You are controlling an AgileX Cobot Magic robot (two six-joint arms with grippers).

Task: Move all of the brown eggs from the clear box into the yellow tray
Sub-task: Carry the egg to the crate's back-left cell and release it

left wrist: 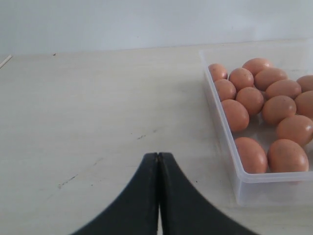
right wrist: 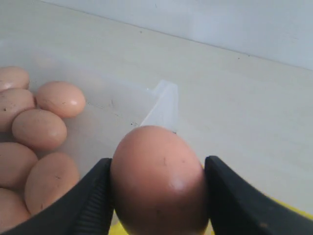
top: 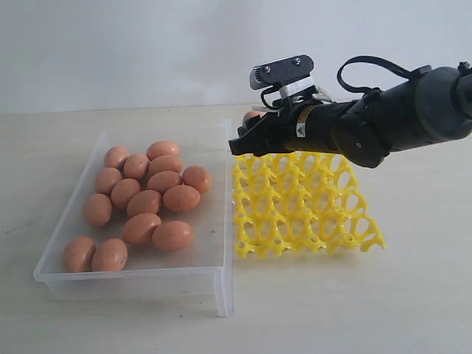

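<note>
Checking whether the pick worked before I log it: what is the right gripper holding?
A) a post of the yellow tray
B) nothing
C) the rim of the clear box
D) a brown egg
D: the right wrist view shows a brown egg clamped in the right gripper, and the exterior view shows it carried over a corner of the yellow tray.

The smooth orange-brown oval eggs point(top: 181, 198) had faintly speckled, satin shells with soft highlights, and the shallow transparent plastic box point(top: 147, 284) looked glossy and slightly cloudy. The bright yellow openwork plastic tray point(top: 254, 247) was shiny. The pale tabletop point(left wrist: 98, 107) was matt and lightly scuffed, and the black fingers point(right wrist: 239, 200) of the right gripper point(right wrist: 159, 196) were dull.
</note>
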